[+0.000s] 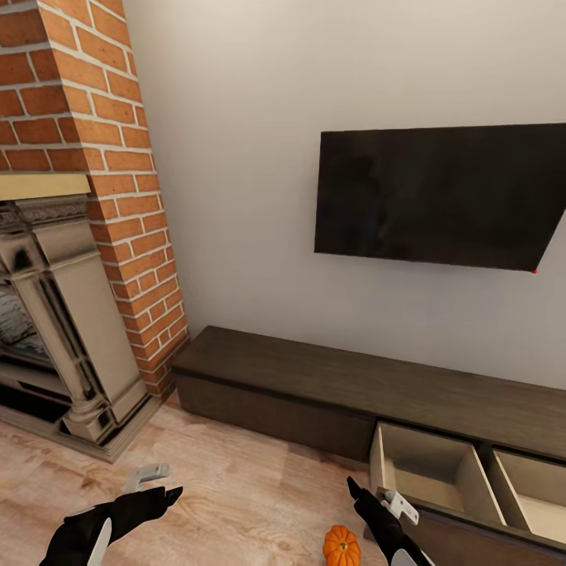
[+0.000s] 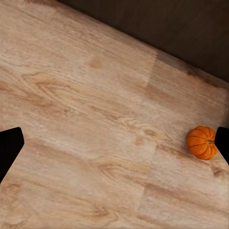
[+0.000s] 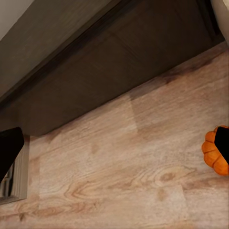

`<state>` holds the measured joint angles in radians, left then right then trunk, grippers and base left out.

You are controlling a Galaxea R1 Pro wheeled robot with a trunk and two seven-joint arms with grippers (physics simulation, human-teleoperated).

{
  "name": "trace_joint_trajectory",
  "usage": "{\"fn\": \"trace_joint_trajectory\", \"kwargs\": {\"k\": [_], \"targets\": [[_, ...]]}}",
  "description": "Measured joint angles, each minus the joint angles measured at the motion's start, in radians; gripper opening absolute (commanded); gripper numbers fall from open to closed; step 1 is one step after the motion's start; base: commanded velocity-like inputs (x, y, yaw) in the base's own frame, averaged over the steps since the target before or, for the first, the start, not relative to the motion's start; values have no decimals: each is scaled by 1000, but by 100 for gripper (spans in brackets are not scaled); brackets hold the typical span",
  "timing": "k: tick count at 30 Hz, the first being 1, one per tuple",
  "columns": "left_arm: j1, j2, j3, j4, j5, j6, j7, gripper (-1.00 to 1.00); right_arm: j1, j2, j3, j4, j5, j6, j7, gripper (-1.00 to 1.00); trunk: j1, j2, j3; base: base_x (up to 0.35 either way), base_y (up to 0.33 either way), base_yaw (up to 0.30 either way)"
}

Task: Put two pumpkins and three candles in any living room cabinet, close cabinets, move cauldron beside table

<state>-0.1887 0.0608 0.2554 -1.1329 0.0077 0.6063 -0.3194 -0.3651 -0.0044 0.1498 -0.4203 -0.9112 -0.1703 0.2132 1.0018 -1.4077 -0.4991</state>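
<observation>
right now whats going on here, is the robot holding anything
No, both claws are empty. The robot faces the long dark cabinet under the wall TV, with the fireplace to its left. Two cabinet drawers stand pulled open and look empty. A pumpkin sits on the wooden floor in front of the cabinet, close by the right claw. The left claw hangs open above bare floor.

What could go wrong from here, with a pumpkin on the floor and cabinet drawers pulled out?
1. The pumpkin lies on the wood floor beside the right gripper; a low reach might nudge it and send it rolling.
2. An open drawer juts out next to the right arm, which could clip its front.
3. Two cabinet compartments stand open and could be left unclosed.
</observation>
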Motion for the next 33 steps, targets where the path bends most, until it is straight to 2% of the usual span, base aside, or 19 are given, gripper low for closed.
{"fn": "trace_joint_trajectory", "kwargs": {"k": [14,21,24,26,28,29,30,31,33], "targets": [[0,-1,0,-1,0,3,0,100,0,0,2,0,0,0,0,100,0,0,0,-239,0,0],[0,-1,-1,-1,0,3,2,100,0,2,-2,0,0,-8,5,100,0,0,0,-50,0,0],[0,-1,-1,-2,0,3,1,100,-3,15,-3,2,-1,0,-3,100,0,0,0,-8,0,0],[0,0,-1,-5,0,3,0,100,-17,31,-4,3,-2,34,-17,100,0,0,0,-3,0,0],[0,0,0,-15,0,6,-1,100,-37,37,-4,4,-2,114,-45,100,0,0,0,-1,0,0],[0,0,0,-25,0,12,-2,100,-58,41,-4,4,-2,203,-77,100,0,0,0,0,0,0],[0,1,1,-29,0,14,-2,100,-65,41,-5,4,-2,234,-89,100,0,0,0,0,0,0],[0,1,1,-35,0,25,-3,100,-78,43,-6,4,-2,302,-114,100,0,0,0,0,0,0],[0,1,1,-39,0,38,-3,100,-88,44,-8,5,-3,349,-136,100,4,-7,-3,0,0,0]]}}
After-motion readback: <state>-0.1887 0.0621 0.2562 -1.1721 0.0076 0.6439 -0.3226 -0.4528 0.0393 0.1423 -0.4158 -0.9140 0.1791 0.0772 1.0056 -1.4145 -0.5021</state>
